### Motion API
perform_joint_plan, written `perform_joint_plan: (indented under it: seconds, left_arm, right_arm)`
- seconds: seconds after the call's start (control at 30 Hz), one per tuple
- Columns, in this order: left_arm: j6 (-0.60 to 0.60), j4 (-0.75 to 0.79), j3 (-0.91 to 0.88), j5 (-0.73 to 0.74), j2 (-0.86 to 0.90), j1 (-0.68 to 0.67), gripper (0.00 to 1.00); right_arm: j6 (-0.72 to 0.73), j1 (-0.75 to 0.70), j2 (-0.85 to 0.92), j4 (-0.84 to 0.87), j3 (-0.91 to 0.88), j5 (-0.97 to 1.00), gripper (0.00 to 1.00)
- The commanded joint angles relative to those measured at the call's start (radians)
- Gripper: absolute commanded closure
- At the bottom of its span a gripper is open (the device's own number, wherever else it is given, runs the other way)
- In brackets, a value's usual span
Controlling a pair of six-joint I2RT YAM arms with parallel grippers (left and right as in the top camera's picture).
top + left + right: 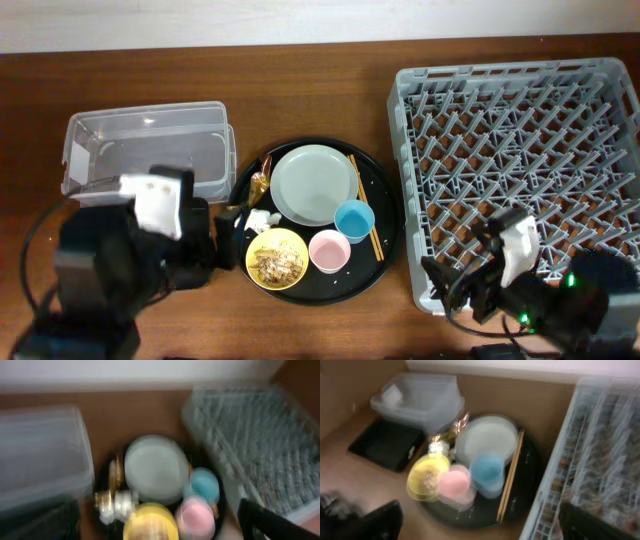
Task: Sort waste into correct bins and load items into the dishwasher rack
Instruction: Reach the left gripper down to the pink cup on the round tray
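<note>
One grey-green plate (312, 185), one blue cup (353, 220), one pink cup (329, 251), one yellow bowl (250, 262), one chopstick pair (358, 182), one dishwasher rack (408, 200), one clear tub (145, 114); left jaws, right jaws both spread.

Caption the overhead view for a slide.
Plate, blue cup, pink cup and yellow bowl on the round black tray, between clear tub and dishwasher rack.

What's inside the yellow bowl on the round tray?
Beige crumbly food scraps lie in the yellow bowl. The bowl's floor beneath them is covered, so anything underneath cannot be seen.
</note>
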Motion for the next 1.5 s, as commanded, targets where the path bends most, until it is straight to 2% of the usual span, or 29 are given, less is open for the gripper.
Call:
perform_joint_plan:
  seconds: [0.0,0.07,0.17,0.27,0.33,0.37,0.43,0.5,0.6,0.67,0.77,0.8,0.83,1.0,1.07,1.1,1.2,1.23,1.27,1.3,1.33,1.47]
  left_arm:
    - [-0.030,-0.114,0.191,0.072,0.156,-0.003,0.00]
    - [-0.032,-0.129,0.192,0.201,0.185,-0.003,0.01]
    - [-0.023,-0.180,0.192,0.190,0.263,-0.032,0.01]
    - [-0.024,-0.269,0.172,-0.028,0.377,-0.170,0.01]
    - [-0.025,-0.267,0.140,-0.103,0.464,-0.279,0.07]
    - [-0.026,-0.261,0.126,-0.129,0.508,-0.326,0.07]
    - [-0.080,-0.225,0.093,-0.216,0.609,-0.413,0.09]
    - [-0.169,-0.165,0.056,-0.310,0.733,-0.455,0.27]
    - [-0.189,-0.097,0.055,-0.244,0.854,-0.458,0.32]
    - [-0.181,-0.080,0.055,-0.208,0.888,-0.458,0.47]
    - [-0.181,-0.067,0.054,-0.208,0.888,-0.458,0.48]
    - [-0.181,-0.068,0.052,-0.201,0.888,-0.459,0.50]
    - [-0.181,-0.078,0.051,-0.195,0.888,-0.465,0.56]
    - [-0.178,-0.091,0.051,-0.204,0.845,-0.476,0.56]
    - [-0.179,-0.061,0.032,-0.204,0.846,-0.487,0.56]
    - [-0.183,-0.024,0.003,-0.204,0.846,-0.504,0.51]
    - [-0.187,0.070,-0.074,-0.204,0.846,-0.547,0.50]
    - [-0.205,0.083,-0.081,-0.206,0.846,-0.547,0.59]
    - [-0.212,0.089,-0.080,-0.205,0.845,-0.546,0.80]
    - [-0.212,0.088,-0.075,-0.204,0.845,-0.546,0.97]
    - [-0.212,0.066,-0.056,-0.204,0.843,-0.546,1.00]
    - [-0.212,-0.055,0.035,-0.205,0.797,-0.546,1.00]
  right_arm:
    - [0.009,0.005,0.139,-0.091,0.110,-0.006,0.02]
    - [0.009,0.005,0.196,-0.139,0.109,-0.006,0.02]
    - [0.010,0.005,0.286,-0.170,0.109,-0.006,0.02]
    - [0.093,0.005,0.332,-0.136,0.109,0.005,0.02]
    - [0.125,0.005,0.345,-0.089,0.109,-0.015,0.02]
    - [0.125,0.005,0.350,-0.078,0.109,-0.041,0.02]
    - [0.124,0.005,0.364,-0.069,0.109,-0.048,0.02]
    - [0.124,0.005,0.378,-0.102,0.109,-0.047,0.02]
    - [0.124,0.005,0.393,-0.110,0.107,-0.047,0.02]
    - [0.124,0.005,0.414,-0.122,0.107,-0.047,0.02]
    - [0.124,0.005,0.463,-0.147,0.106,-0.047,0.02]
    - [0.124,0.005,0.476,-0.152,0.106,-0.047,0.02]
    - [0.119,0.005,0.489,-0.161,0.106,-0.048,0.02]
    - [0.113,0.005,0.472,-0.166,0.106,-0.064,0.01]
    - [0.109,0.005,0.402,-0.136,0.106,-0.144,0.01]
    - [0.110,0.005,0.342,-0.116,0.106,-0.182,0.01]
    - [0.113,0.005,0.212,-0.090,0.106,-0.177,0.01]
    - [0.114,0.005,0.171,-0.099,0.106,-0.162,0.02]
    - [0.113,0.005,0.148,-0.108,0.106,-0.151,0.01]
    - [0.113,0.005,0.137,-0.115,0.106,-0.152,0.05]
    - [0.113,0.005,0.136,-0.121,0.106,-0.152,0.09]
    - [0.113,0.005,0.137,-0.125,0.106,-0.151,0.21]
